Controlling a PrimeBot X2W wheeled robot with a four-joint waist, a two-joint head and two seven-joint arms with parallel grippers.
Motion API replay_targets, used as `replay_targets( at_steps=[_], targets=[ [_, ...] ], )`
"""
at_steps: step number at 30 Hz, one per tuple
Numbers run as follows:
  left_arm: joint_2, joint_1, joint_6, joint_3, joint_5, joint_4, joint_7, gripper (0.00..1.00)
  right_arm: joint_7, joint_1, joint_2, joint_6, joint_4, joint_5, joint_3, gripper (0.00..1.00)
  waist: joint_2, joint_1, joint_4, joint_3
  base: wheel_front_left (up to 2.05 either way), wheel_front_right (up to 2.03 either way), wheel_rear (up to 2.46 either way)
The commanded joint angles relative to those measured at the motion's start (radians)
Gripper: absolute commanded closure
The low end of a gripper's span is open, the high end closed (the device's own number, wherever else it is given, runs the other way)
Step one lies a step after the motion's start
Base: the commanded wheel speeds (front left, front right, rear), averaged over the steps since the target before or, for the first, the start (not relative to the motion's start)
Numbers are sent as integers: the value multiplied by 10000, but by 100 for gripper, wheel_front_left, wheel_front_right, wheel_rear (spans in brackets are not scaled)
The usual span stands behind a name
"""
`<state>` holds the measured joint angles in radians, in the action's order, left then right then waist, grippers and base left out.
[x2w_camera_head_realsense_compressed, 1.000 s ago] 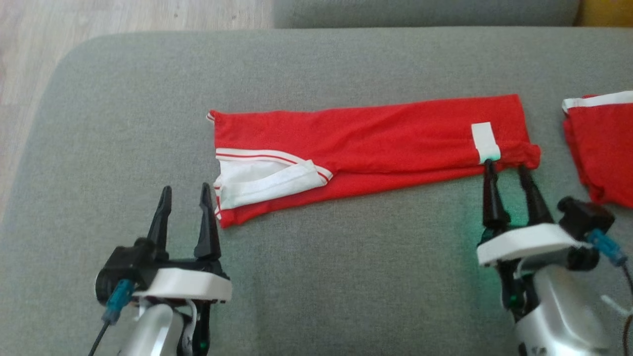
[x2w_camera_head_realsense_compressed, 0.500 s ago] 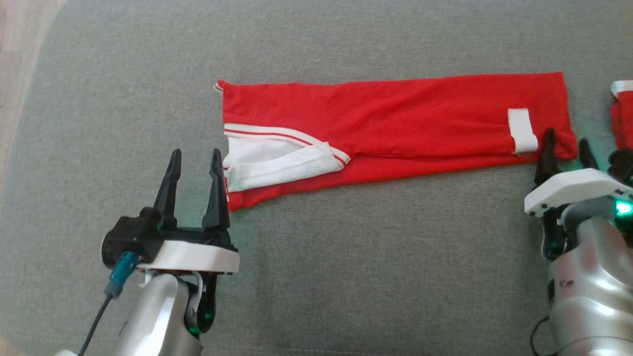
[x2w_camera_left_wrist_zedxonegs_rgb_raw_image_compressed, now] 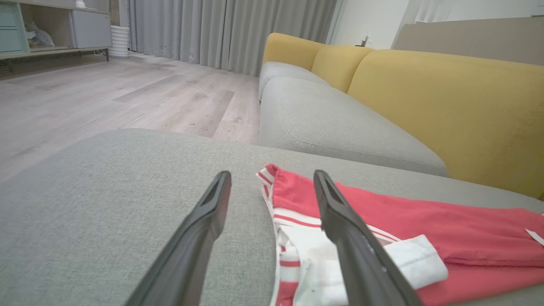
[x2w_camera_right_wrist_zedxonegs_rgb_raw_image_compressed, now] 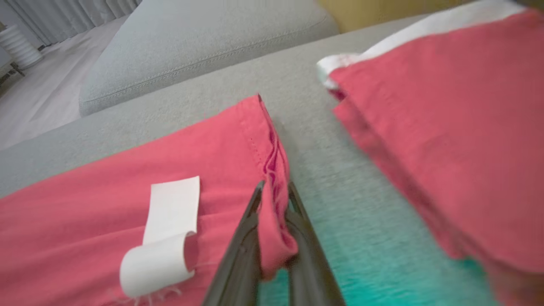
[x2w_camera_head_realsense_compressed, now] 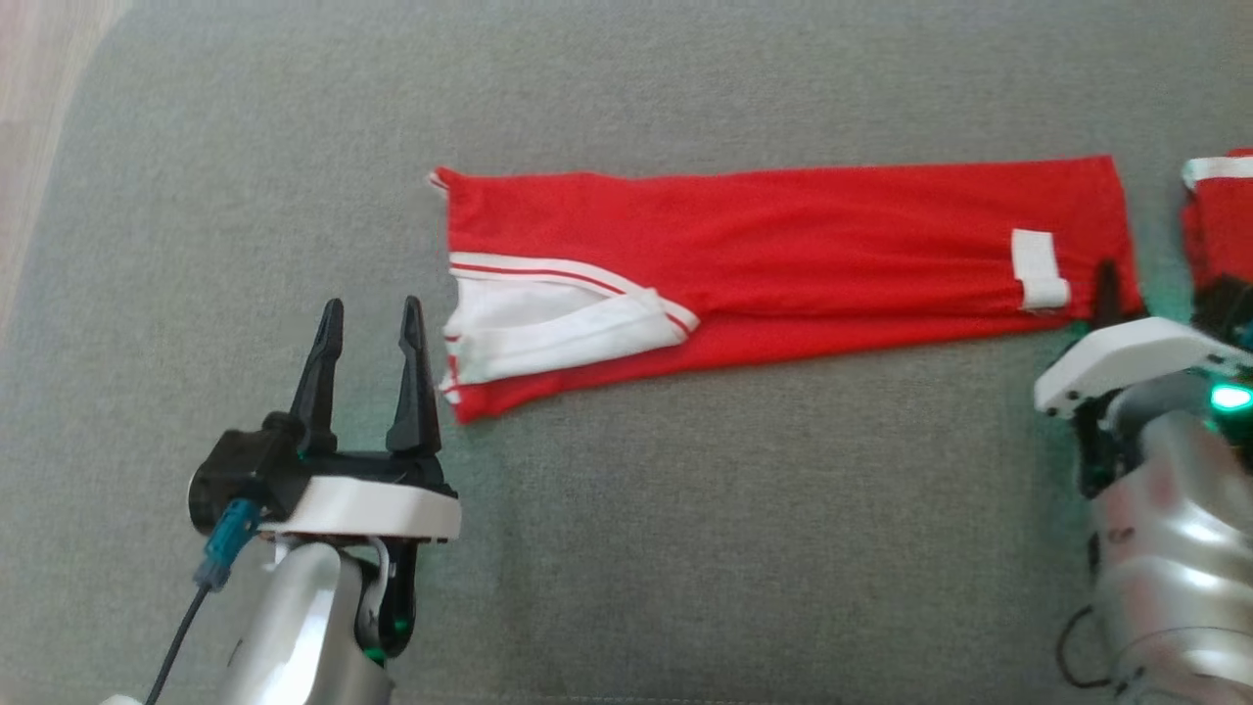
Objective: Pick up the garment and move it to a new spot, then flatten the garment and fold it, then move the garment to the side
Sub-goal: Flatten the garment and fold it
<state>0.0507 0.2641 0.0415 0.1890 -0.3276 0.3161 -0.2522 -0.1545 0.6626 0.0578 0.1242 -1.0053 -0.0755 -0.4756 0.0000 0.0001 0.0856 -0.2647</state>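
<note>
One red garment lies flat on the grey cushion, stretched long from left to right. The head view shows you its whole length. Its white label sits near the right end. The right gripper is pinching the garment's near right corner. In the right wrist view you see red cloth squeezed between the two dark fingers, which the head view half hides. The left gripper is spread wide, just beside the near left corner with the white trim. A second red cloth lies apart at the right. The left wrist view shows you a yellow sofa back and a wood floor.
</note>
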Motion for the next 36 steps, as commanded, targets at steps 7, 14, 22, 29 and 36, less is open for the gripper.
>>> replay_targets(
  at_steps=[7, 14, 22, 29, 36],
  targets=[
    [17, 290, 101, -501, 63, -296, -95, 0, 422, 70, 1136, 65, 1428, -526, -125, 100, 0, -1, -233, 360, 0, 0, 0],
    [1, 68, 113, -514, 81, -225, -95, 0, 951, -311, 727, 65, 2802, 193, 516, 100, 0, -1, -139, 993, 0, 0, 0],
    [-3, -186, 54, -446, 88, -216, -95, 0, 1436, -742, -42, 65, 4118, 1762, 2857, 100, 0, -1, 231, 1680, 0, 0, 0],
    [-4, -265, 44, -271, 71, -211, -95, 0, 1546, -1084, -72, 65, 4559, 4259, 5753, 100, 0, -1, 676, 1896, 0, 0, 0],
    [-4, -174, 43, 53, -40, -161, -95, 0, 1008, -1256, -74, 65, 3933, 5641, 8206, 100, 0, -1, 1278, 1876, 0, 0, 0]
  ],
)
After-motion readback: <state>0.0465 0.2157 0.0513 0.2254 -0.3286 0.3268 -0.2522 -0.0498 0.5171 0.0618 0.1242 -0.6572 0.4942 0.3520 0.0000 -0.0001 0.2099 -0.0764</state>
